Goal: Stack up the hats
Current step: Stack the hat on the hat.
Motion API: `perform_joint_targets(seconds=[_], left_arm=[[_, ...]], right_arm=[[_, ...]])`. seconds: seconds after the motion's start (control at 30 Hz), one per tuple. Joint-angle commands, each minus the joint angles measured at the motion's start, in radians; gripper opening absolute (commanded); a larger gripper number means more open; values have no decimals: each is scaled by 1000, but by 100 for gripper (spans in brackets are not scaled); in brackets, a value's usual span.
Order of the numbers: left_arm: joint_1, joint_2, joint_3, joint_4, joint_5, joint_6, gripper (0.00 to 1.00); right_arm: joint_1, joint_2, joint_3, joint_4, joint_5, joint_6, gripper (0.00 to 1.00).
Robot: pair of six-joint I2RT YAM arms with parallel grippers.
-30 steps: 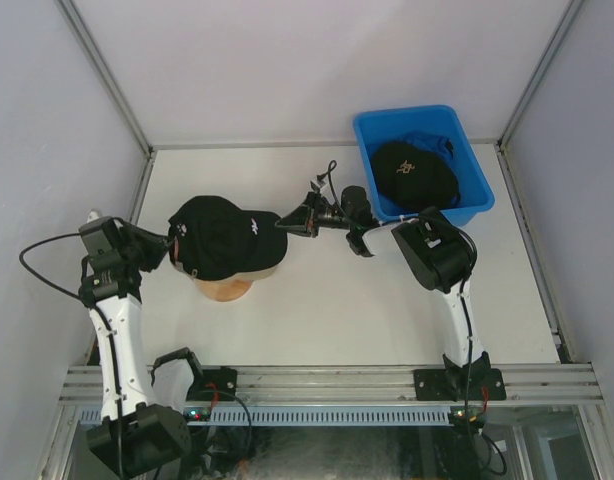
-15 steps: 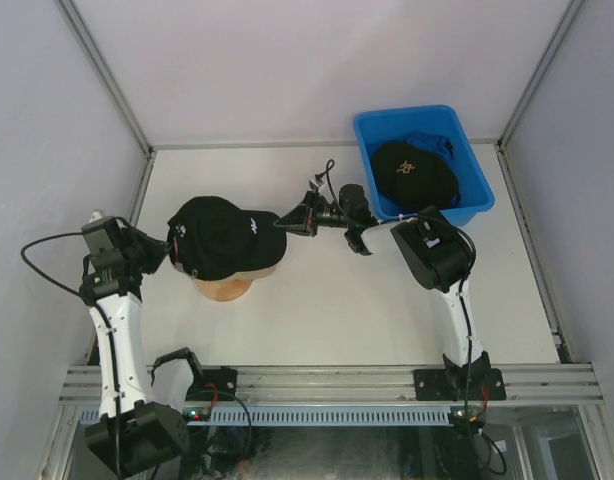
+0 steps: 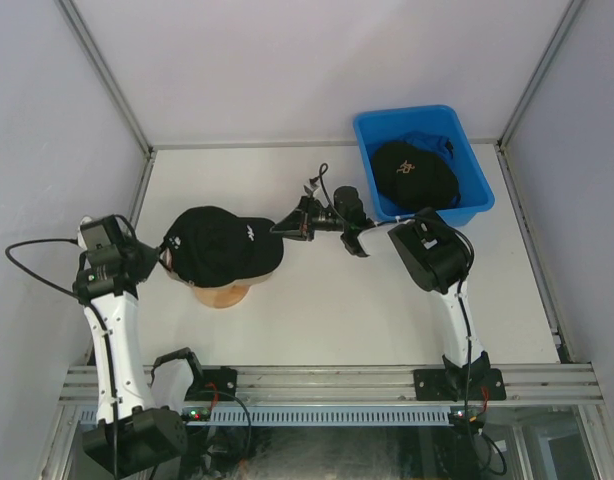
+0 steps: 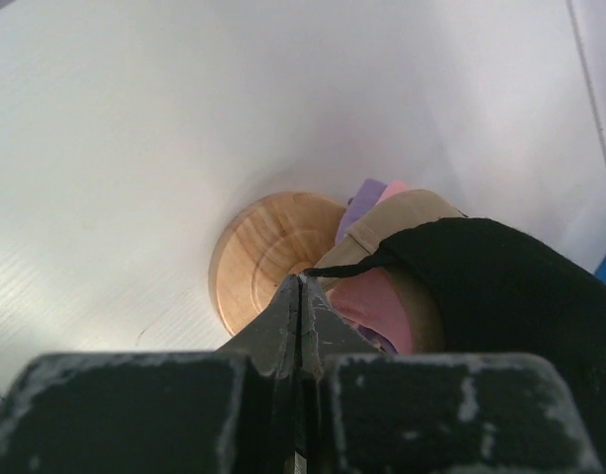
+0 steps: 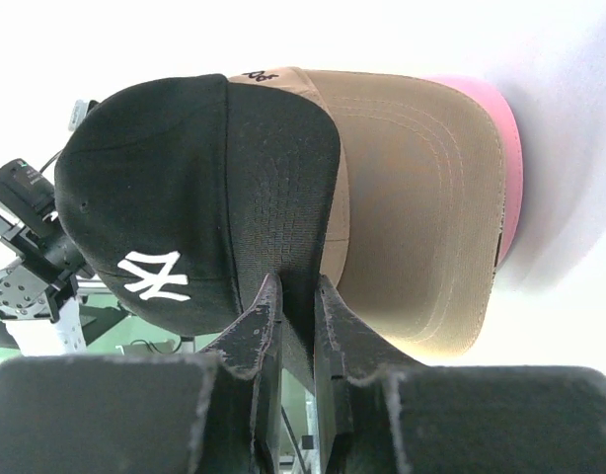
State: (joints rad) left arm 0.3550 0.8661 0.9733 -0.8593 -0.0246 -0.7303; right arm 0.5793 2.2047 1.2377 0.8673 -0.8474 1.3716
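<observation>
A black cap with a white mark (image 3: 222, 243) lies on top of a stack on the round wooden stand (image 3: 219, 294). My left gripper (image 3: 163, 258) is shut on the cap's rear edge (image 4: 342, 265). The left wrist view shows lavender (image 4: 360, 197), pink (image 4: 367, 301) and tan (image 4: 402, 212) caps under it, over the stand (image 4: 259, 247). My right gripper (image 3: 283, 222) is shut on the black brim (image 5: 283, 168). The tan brim (image 5: 412, 197) and the pink brim (image 5: 486, 128) lie beneath it.
A blue plastic bin (image 3: 467, 205) stands at the back right. It holds another black cap (image 3: 412, 172) and a blue cap (image 3: 435, 142). Side walls and metal rails close in the white table (image 3: 337, 300).
My left gripper has moved left and toward the near edge, drawing the black cap's rear with it. My right gripper has followed slightly left with the brim.
</observation>
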Motion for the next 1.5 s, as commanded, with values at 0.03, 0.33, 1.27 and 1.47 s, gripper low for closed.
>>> perform_joint_targets(seconds=[0.03,0.33,1.27,1.47], left_arm=[[0,11,49,-76,-122,29,0],[-15,29,26,-88,-132,46,0],[-33,30,-39,-87,-136,49,0],[-42,28,-52,-80,-128,39,0]], right_arm=[[-2,5,-2,-109,22,-99,0],[6,37,-3,-197,35,-170,0],[49,140,55,-463,87,-348,0],[68,154,83,-529,107,-377,0]])
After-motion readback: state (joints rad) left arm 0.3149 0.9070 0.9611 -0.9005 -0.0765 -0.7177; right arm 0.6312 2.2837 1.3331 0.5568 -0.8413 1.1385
